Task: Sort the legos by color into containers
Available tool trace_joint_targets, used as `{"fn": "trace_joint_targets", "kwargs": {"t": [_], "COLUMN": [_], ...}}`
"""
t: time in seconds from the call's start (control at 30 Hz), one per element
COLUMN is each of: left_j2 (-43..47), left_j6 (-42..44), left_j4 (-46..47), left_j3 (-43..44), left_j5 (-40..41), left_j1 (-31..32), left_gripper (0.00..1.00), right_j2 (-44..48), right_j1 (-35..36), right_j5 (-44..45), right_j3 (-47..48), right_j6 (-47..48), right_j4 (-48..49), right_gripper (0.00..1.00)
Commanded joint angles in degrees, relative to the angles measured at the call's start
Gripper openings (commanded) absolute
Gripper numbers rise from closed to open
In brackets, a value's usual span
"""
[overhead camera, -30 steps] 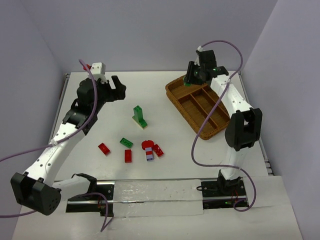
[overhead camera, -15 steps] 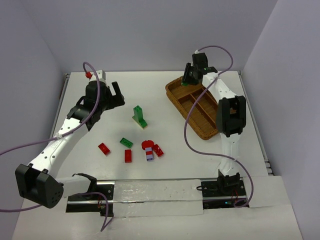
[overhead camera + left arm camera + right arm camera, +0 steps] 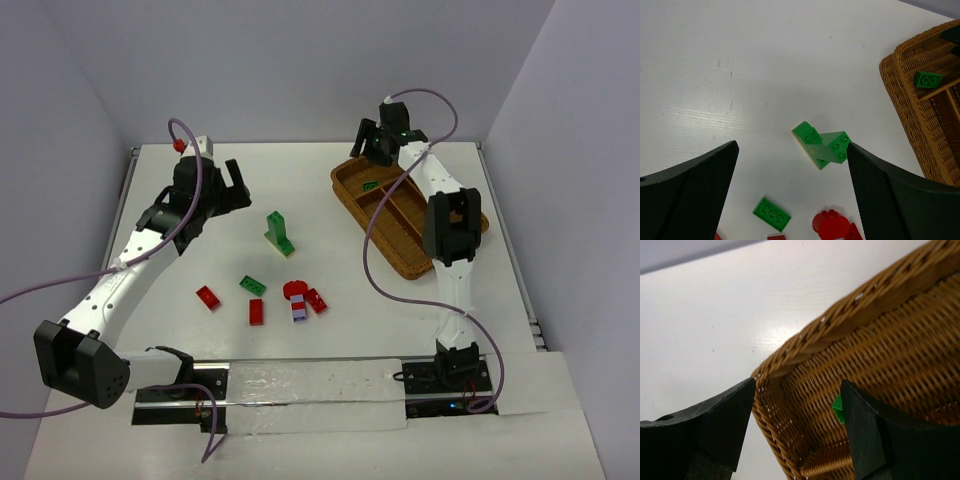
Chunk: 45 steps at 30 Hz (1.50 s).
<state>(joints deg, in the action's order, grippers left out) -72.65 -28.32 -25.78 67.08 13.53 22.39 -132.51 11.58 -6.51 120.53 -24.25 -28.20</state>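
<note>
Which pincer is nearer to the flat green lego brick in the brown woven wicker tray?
Right. The right pincer hangs above the green brick in the wicker tray; the left pincer is away across the table.

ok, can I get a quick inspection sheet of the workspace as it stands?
Surface: white table, no spill seen.
Job's things: wicker tray far right, one green brick in its far-end compartment; on the table a green upright stack, a flat green brick, red bricks and a lilac-white brick.
Clutter: nothing seen.
Hands: left hand open, empty, left of the green stack; right hand open, empty, over the tray's far end.
Cables: purple cable on each arm; the right one's loop crosses the tray in the top view.
Surroundings: plain walls, nothing else seen.
</note>
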Motion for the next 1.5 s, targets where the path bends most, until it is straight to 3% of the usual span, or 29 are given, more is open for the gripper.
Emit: {"fn": "trace_joint_targets", "kwargs": {"t": [0.0,0.1,0.2,0.33,0.43,0.73,1.07,1.47], "left_j2": [-0.35,-0.32,-0.03,0.05,0.38,3.37,5.35,5.11], "left_j6": [-0.37,-0.01,0.12,-0.07,-0.18,1.16,0.64,0.63], "left_j4": [0.73,0.65,0.76,0.82,-0.04,-1.2,-1.27,-0.57], "left_j3": [2.84,2.88,2.62,2.88,3.76,3.76,1.79,1.16], "left_j5": [0.07,1.23,2.4,3.26,4.45,6.5,6.48,5.58], "left_j1": [-0.07,-0.07,-0.07,-0.16,-0.29,-0.77,-0.86,-0.95], "left_gripper": [0.97,0.97,0.98,0.98,0.98,0.98,0.98,0.98], "right_j2": [9.68,17.61,23.98,30.11,28.93,24.76,13.9,12.47], "right_j1": [2.36,4.68,8.89,15.76,20.01,30.66,31.31,32.75], "right_j5": [1.86,1.36,-1.67,-2.45,-3.31,-0.91,3.97,0.43], "right_j3": [-4.87,-12.56,-23.46,-29.71,-26.39,-19.36,-8.11,-9.02], "right_j6": [2.54,5.27,7.93,12.83,13.03,21.81,25.2,24.34], "right_j4": [1.37,4.25,8.75,8.73,1.77,-2.79,-7.93,-7.47], "right_gripper": [0.71,0.64,0.64,0.66,0.69,0.78,0.78,0.72]}}
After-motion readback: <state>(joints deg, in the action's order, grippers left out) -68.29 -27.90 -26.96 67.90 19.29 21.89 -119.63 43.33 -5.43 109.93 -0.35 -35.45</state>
